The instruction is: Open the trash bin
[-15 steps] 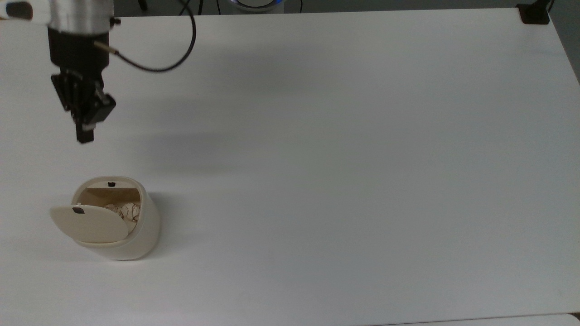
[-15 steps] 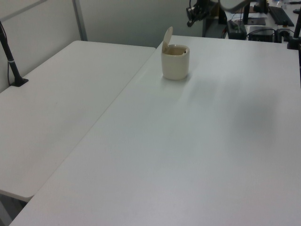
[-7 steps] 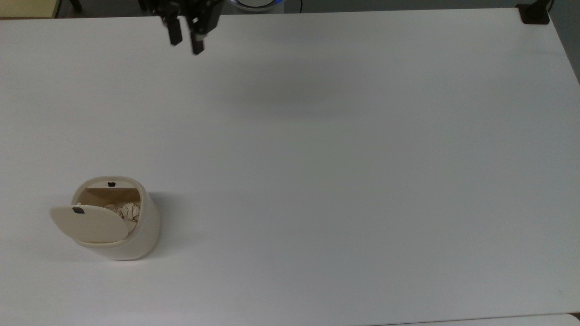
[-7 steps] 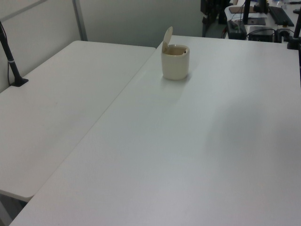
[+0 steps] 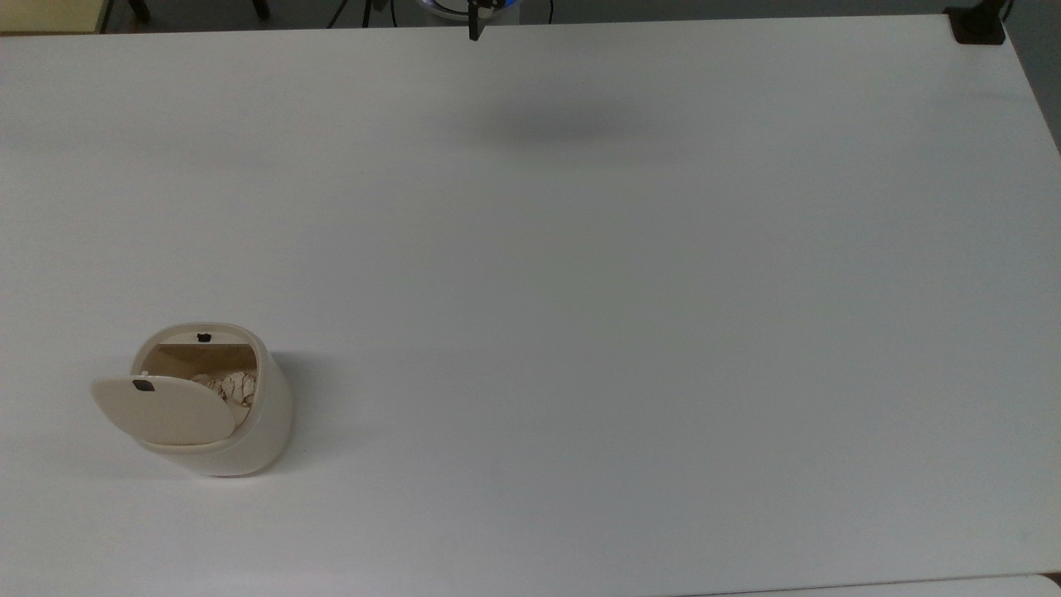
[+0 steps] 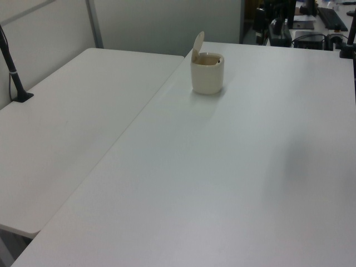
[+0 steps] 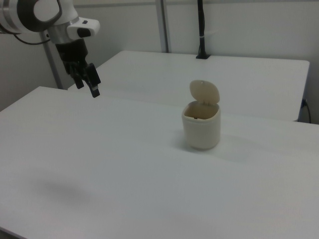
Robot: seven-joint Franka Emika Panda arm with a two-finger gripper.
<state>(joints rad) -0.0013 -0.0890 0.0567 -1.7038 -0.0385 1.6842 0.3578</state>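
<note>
Trash bin (image 7: 201, 130) stands lid up (image 7: 204, 92); my gripper (image 7: 89, 82), high at its ten o'clock, empty, fingers apart, could only reclose it by swinging back.

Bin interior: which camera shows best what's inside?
The top view: it looks down past the raised lid of the cream plastic trash bin onto crumpled paper. The left view and right view show its side and upright lid, hardly any contents.

Lab: white tables (image 6: 83, 111), robot arm (image 7: 45, 15)
</note>
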